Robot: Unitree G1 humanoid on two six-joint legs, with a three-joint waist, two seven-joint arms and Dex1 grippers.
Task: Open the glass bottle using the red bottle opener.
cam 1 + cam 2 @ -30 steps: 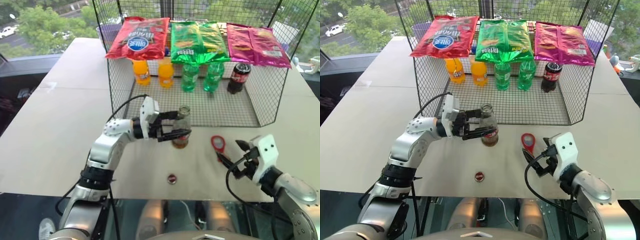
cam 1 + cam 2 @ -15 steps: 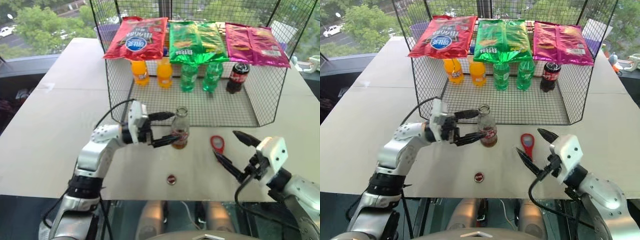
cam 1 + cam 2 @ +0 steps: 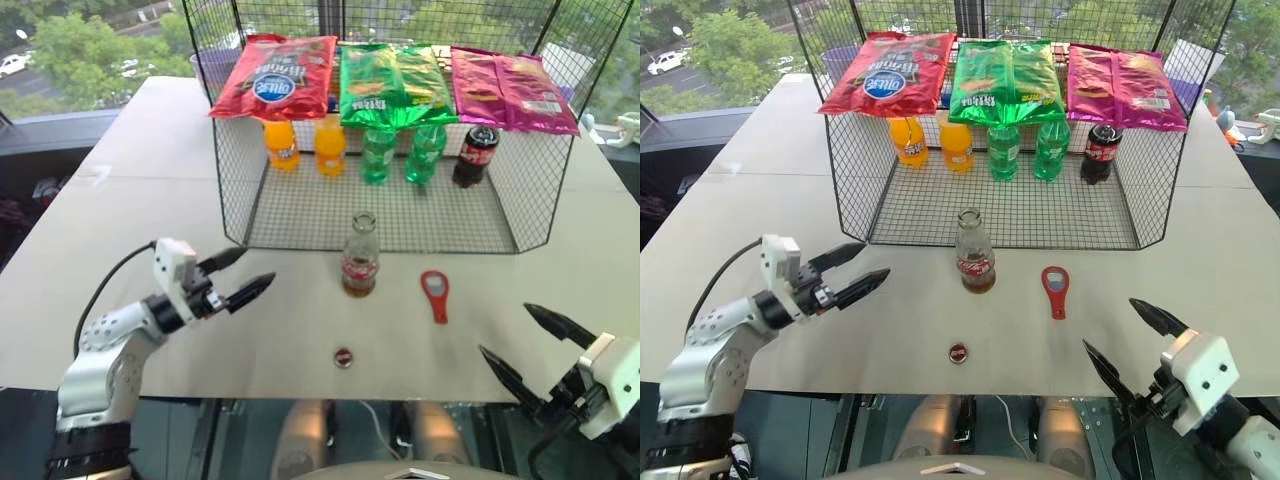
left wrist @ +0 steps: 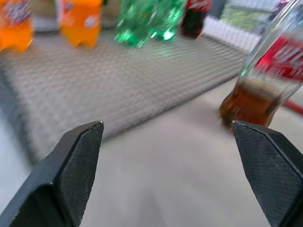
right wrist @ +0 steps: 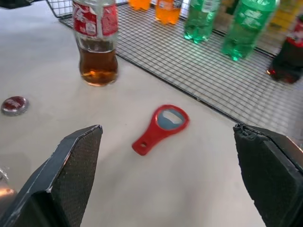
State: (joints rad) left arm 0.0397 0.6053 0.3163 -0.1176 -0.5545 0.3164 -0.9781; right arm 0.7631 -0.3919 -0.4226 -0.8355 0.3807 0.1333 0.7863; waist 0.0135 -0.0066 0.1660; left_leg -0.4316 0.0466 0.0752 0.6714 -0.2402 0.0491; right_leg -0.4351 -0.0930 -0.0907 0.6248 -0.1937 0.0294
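White table (image 3: 120,200), large, with a wire mesh rack (image 3: 540,190) at its far side: snack bags on top, orange, green and dark plastic bottles on its floor.

Glass bottle (image 3: 360,256) stands upright on the table just in front of the rack's open edge. Clear contoured glass, red label with white script, brown cola low in the body, mouth uncapped. Red bottle opener (image 3: 435,295) lies flat just to its right, not touching; oval ring head toward the rack, short handle toward the robot. Small round cap (image 3: 343,357) lies nearer the table's front edge, apart from both.

Left gripper (image 3: 235,277): jaws spread wide, empty, well to the left of the bottle, fingers aimed toward it. Right gripper (image 3: 530,345): jaws wide, empty, at the table's front right corner, near side of the opener.

Change: a second ago the left fingers bracketed the bottle; now pulled clear leftward. Right gripper has drawn back from the opener. Bottle, opener and cap unmoved.
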